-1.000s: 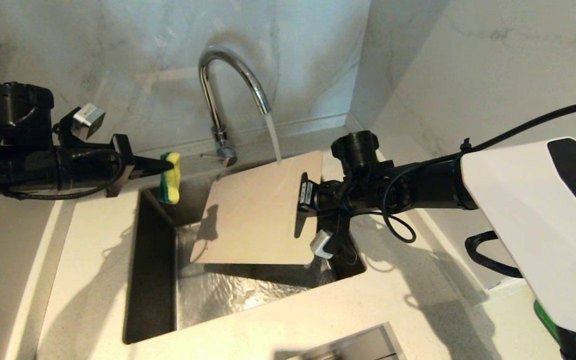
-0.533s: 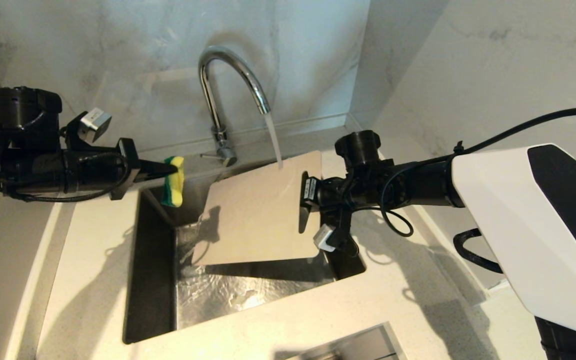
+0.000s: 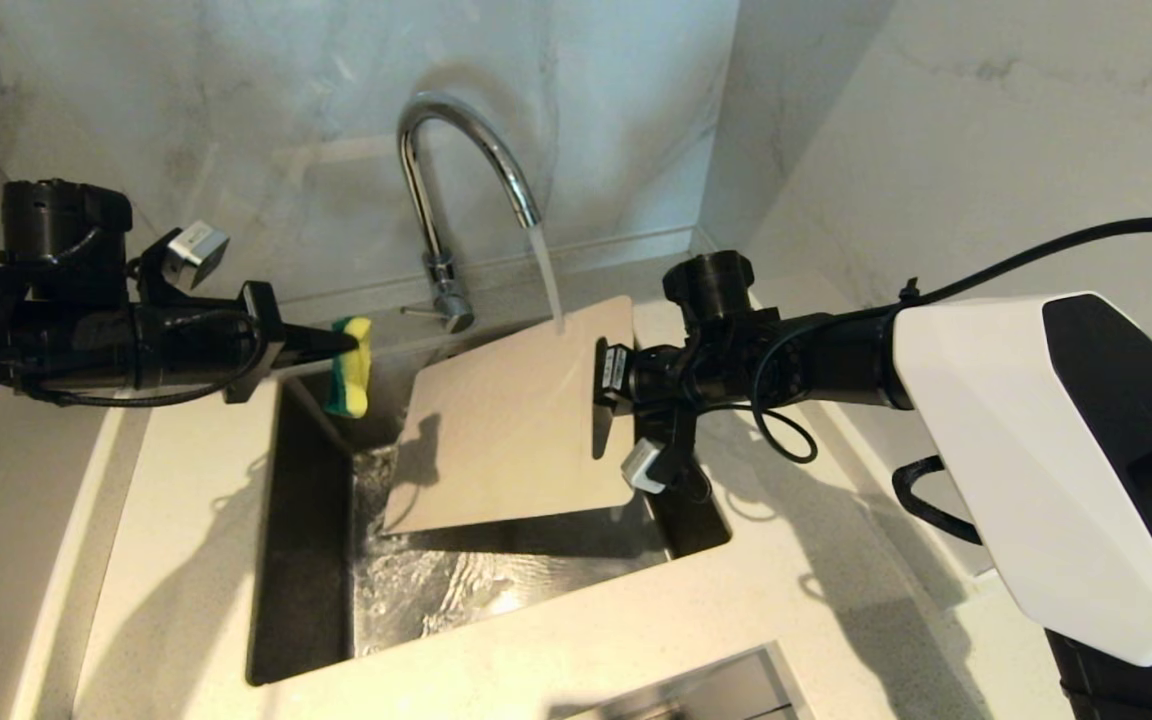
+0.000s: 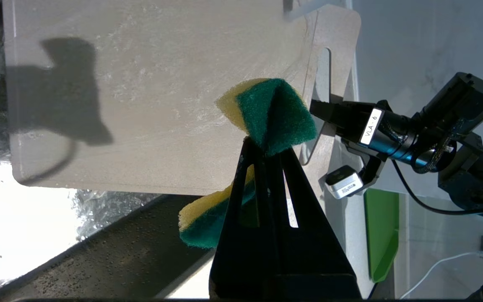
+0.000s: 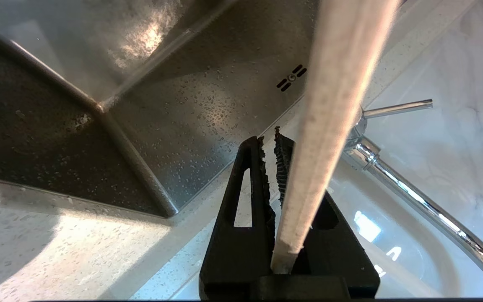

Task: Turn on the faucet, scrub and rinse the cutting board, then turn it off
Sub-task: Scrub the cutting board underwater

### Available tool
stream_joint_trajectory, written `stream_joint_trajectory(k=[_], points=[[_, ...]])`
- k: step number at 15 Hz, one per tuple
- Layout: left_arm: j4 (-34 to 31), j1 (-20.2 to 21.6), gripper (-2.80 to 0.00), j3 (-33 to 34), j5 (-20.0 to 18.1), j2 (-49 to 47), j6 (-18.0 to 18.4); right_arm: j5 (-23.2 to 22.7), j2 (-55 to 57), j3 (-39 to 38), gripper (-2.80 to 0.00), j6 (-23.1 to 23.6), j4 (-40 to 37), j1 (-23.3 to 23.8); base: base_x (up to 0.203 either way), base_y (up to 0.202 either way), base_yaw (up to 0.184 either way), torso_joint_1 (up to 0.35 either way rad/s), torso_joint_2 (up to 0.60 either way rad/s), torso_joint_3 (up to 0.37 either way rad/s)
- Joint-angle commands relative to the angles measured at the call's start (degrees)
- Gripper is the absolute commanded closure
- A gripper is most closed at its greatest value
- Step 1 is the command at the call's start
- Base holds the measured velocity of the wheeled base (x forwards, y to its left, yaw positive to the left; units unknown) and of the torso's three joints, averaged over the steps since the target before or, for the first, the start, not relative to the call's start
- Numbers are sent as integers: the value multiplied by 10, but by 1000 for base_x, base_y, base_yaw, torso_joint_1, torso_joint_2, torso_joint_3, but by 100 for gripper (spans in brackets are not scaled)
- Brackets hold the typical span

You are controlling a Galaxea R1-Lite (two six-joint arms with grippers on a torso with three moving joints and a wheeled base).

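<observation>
Pale speckled counter (image 3: 186,560), marble walls (image 3: 266,90); right claw (image 3: 600,400) clamped on cutting board (image 3: 506,420), left claw (image 3: 336,342) pinching sponge (image 3: 350,366).

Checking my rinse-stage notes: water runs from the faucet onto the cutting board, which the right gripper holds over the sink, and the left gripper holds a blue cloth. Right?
Not quite. The left gripper is shut on a yellow-and-green sponge, not a blue cloth; the left wrist view shows it. The rest stands: the faucet pours onto the cutting board, held by the right gripper over the sink.
</observation>
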State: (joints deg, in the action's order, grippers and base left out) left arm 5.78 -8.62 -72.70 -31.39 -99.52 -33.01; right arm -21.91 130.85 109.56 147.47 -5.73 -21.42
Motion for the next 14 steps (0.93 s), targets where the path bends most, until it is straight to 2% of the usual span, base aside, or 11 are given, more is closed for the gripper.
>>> stream_joint_trajectory(k=[1,6,11,14], points=[[0,0,0,0,-2,-1,-2,0,3,4,0,8,3,0,0,0,0,0,0,0],[0,-2,0,0,-2,-1,-2,-1,-1,-8,0,9,2,-4,0,0,0,0,0,0],[0,-37,0,13,-1,-14,-1,5,-60,-101,0,10,8,-35,0,0,0,0,0,0],[1,-57,0,24,3,-23,0,16,-99,-138,0,32,7,-52,0,0,0,0,0,0]])
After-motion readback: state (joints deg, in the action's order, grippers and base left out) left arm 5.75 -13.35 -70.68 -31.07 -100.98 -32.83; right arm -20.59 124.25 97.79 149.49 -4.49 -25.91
